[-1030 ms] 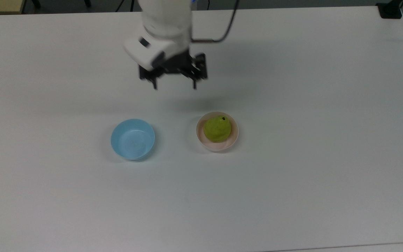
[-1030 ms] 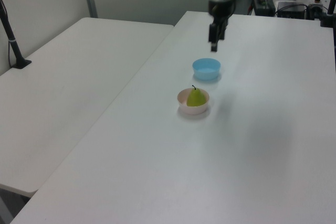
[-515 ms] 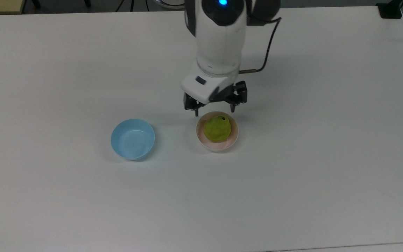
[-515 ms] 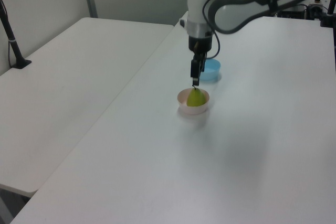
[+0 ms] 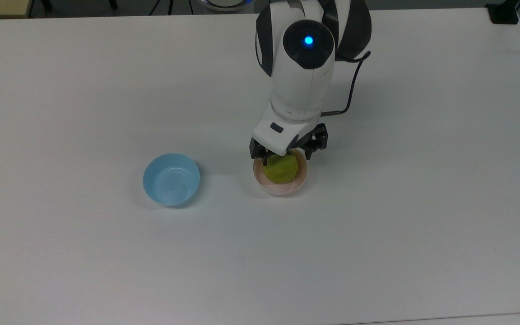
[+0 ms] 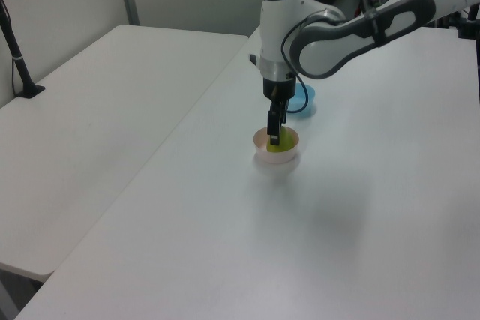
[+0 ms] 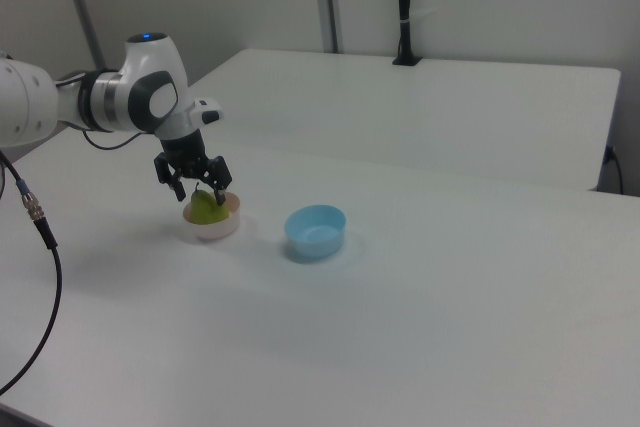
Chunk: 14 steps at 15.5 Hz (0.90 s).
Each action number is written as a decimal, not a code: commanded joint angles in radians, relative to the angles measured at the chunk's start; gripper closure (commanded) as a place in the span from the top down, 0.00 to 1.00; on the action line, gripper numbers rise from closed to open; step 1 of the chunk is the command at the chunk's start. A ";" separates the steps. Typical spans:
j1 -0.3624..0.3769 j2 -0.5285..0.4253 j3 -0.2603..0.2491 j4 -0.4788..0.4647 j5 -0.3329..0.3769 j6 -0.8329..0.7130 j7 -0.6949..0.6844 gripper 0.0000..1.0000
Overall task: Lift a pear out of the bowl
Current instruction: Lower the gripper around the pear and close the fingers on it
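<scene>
The small yellow-green bumpy pear point(image 5: 281, 169) sits inside the small round pale pink plastic bowl point(image 5: 299, 182), which stands on the plain white table point(image 5: 377, 234). The two-finger black gripper point(image 5: 285, 155) of the white Franka arm point(image 5: 303, 72) is lowered over the bowl, pointing straight down. Its fingers are spread: in the top view one finger point(image 5: 264, 158) stands at the pear's left and the other at its right, over the bowl's rim, so the fruit's upper part lies between them. Whether the pads touch the pear's skin cannot be told. In the right view the gripper point(image 7: 202, 187) straddles the pear point(image 7: 207, 209), with both fingers reaching down to the level of the bowl point(image 7: 212, 227). In the left view the gripper point(image 6: 274, 137) dips into the bowl point(image 6: 277, 157) and covers much of the pear point(image 6: 280, 148). A light blue round plastic bowl point(image 5: 171, 179) of like size stands well apart on the top view's left of the pink bowl. A dark cable point(image 5: 354, 85) loops from the arm's wrist.
</scene>
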 commanded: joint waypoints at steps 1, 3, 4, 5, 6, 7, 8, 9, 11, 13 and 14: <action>0.023 0.024 -0.022 0.012 0.005 0.035 -0.018 1.00; 0.021 0.025 -0.022 0.009 -0.002 0.035 -0.021 0.96; 0.021 0.025 -0.022 0.008 -0.009 0.035 -0.024 0.94; 0.020 0.027 -0.022 0.006 -0.013 0.035 -0.024 0.93; 0.018 0.033 -0.022 0.006 -0.013 0.036 -0.024 0.93; 0.018 0.038 -0.022 0.006 -0.013 0.036 -0.026 0.90; 0.015 0.039 -0.024 0.006 -0.012 0.036 -0.024 0.90; 0.015 0.042 -0.022 0.004 -0.012 0.036 -0.024 0.90; 0.012 0.042 -0.025 0.004 -0.010 0.036 -0.024 0.86; 0.011 0.044 -0.027 0.003 -0.012 0.036 -0.026 0.86; 0.011 0.045 -0.025 0.003 -0.013 0.036 -0.026 0.86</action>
